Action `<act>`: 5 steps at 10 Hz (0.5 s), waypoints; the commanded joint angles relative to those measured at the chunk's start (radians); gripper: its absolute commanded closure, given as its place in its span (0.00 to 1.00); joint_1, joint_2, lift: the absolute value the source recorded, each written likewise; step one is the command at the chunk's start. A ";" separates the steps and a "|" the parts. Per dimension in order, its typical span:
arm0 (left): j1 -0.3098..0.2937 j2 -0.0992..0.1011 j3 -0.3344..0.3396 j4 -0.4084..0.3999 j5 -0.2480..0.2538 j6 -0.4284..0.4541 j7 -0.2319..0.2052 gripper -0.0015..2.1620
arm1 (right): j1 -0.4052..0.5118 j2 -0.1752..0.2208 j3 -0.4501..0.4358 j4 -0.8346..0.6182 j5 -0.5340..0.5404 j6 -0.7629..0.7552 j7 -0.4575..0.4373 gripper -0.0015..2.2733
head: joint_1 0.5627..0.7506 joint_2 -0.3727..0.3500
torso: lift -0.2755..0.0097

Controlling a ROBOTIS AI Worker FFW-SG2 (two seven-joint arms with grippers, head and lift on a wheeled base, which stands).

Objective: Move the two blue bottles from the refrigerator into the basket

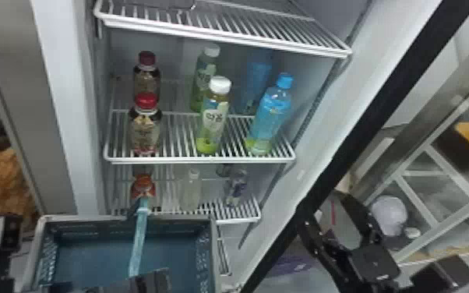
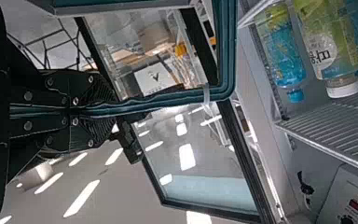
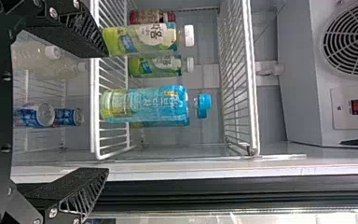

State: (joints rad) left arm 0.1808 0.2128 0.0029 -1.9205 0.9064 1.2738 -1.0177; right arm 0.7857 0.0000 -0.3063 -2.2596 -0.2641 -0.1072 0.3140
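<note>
Right gripper (image 1: 319,206) fingers apart, left gripper (image 1: 150,278) clamped on basket handle (image 1: 139,241); front blue bottle (image 1: 270,119) partly blocks rear blue bottle (image 1: 258,74) on fridge shelf (image 1: 179,159), white-capped green bottles (image 1: 213,126) alongside.

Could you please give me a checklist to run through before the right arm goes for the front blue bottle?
1. Basket held: ok, the left gripper is shut on its handle.
2. Right gripper ready: ok, open, with nothing between its fingers.
3. Front blue bottle standing upright on the shelf: ok.
4. Gap between it and the front green bottle: ok, the two stand apart; whether a finger fits is uncertain.
5. Rear blue bottle unobstructed: not ok, the front one stands before it.
6. Basket's underside supported: cannot tell.
</note>
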 commanded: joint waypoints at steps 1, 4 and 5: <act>-0.004 -0.003 -0.003 0.000 0.000 0.000 0.001 0.54 | -0.047 0.001 0.010 0.020 0.008 0.014 -0.009 0.06 | 0.70 0.03 | 0.97; -0.007 -0.003 -0.009 0.000 0.000 0.000 0.001 0.54 | -0.113 0.001 0.032 0.035 0.022 0.065 -0.042 0.06 | 0.70 0.03 | 0.97; -0.009 -0.003 -0.009 0.000 0.000 0.000 0.002 0.54 | -0.140 0.001 0.038 0.047 0.022 0.075 -0.049 0.06 | 0.70 0.03 | 0.97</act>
State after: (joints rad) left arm 0.1730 0.2101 -0.0058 -1.9205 0.9066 1.2737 -1.0162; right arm 0.6629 0.0000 -0.2725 -2.2205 -0.2430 -0.0385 0.2652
